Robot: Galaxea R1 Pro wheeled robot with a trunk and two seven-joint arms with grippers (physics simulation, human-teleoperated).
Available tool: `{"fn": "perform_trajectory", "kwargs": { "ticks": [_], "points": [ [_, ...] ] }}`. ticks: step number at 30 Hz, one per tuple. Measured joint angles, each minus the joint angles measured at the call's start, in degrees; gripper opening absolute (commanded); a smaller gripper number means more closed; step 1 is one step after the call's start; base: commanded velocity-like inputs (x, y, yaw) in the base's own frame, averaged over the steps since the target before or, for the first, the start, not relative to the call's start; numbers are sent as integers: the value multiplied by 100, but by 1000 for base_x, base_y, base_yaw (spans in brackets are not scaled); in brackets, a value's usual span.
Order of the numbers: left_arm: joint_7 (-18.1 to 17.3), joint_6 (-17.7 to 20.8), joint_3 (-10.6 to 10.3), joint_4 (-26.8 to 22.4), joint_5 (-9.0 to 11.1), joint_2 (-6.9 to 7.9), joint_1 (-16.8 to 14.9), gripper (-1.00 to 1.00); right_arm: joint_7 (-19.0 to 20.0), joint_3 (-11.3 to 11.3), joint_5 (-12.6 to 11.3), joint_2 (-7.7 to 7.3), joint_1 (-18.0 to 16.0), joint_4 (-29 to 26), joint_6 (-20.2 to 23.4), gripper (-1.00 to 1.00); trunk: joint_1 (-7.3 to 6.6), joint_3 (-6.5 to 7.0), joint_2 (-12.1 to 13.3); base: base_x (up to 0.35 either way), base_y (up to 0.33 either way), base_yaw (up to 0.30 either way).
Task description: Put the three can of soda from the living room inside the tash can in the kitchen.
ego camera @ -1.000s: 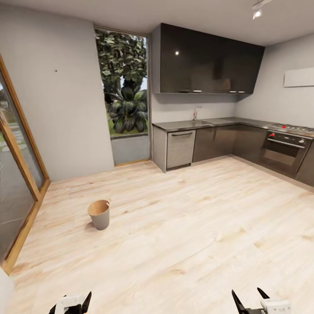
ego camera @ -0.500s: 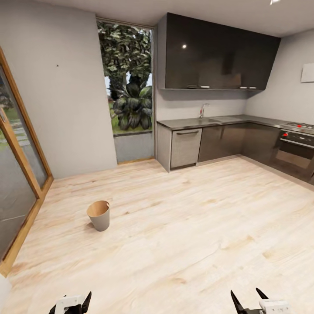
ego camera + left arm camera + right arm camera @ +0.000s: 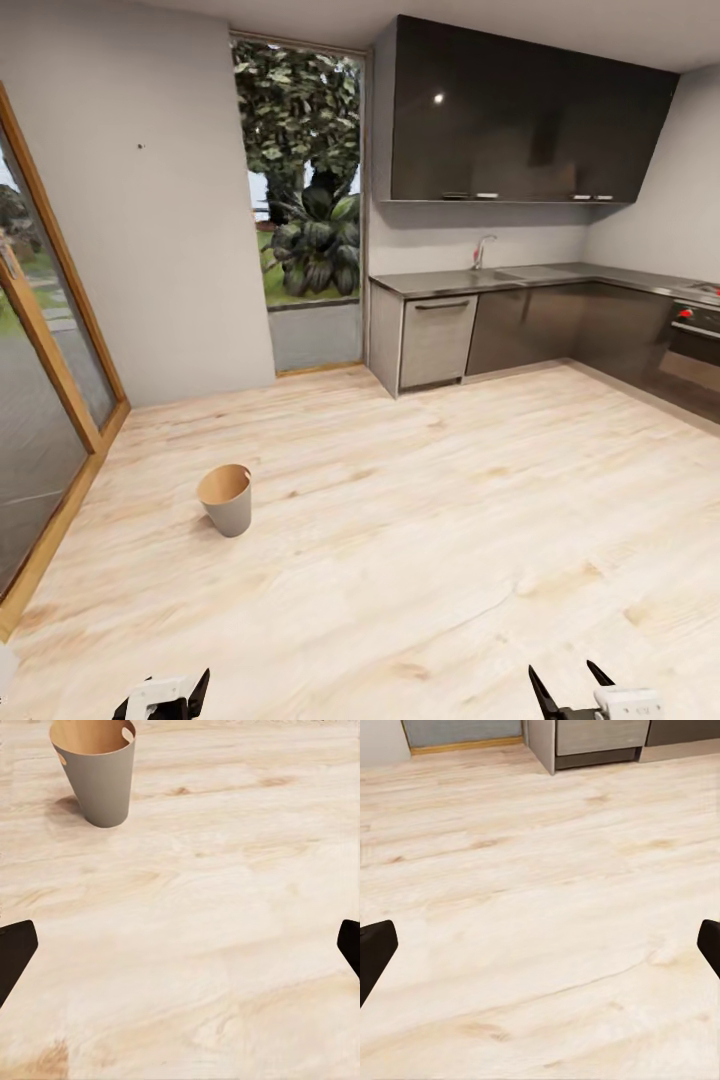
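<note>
The tash can (image 3: 227, 499) stands upright on the light wood kitchen floor, left of centre, grey outside and tan inside; nothing shows inside it. In the left wrist view the tash can (image 3: 96, 769) stands well ahead of my left gripper (image 3: 180, 949), which is open with only floor between its dark fingertips (image 3: 15, 954). My left gripper (image 3: 160, 700) and right gripper (image 3: 572, 690) hang low at the front of the head view. The right gripper (image 3: 540, 949) is open and holds nothing. The cans of soda are out of view.
Glossy dark cabinets (image 3: 520, 115) and a dark worktop (image 3: 500, 280) run along the far right wall, with a steel oven (image 3: 695, 335) at the right edge. A wood-framed glass door (image 3: 40, 390) lines the left side. A tall window (image 3: 305, 200) shows plants.
The whole head view has shifted: the cabinets and oven have slid right and look larger, so the camera has moved. The tash can and both grippers keep their places in the picture.
</note>
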Motion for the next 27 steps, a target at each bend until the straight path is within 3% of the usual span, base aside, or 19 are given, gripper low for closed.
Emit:
{"fn": "perform_trajectory", "kwargs": {
  "ticks": [10,27],
  "points": [
    [0,0,0,0,0,0,0,100,-1,-7,6,91,0,0,-6,100,0,-1,0,172,-112,230],
    [0,0,0,0,0,0,0,100,-1,-4,7,109,0,0,-7,100,0,-1,0,153,-112,248]
  ]
}}
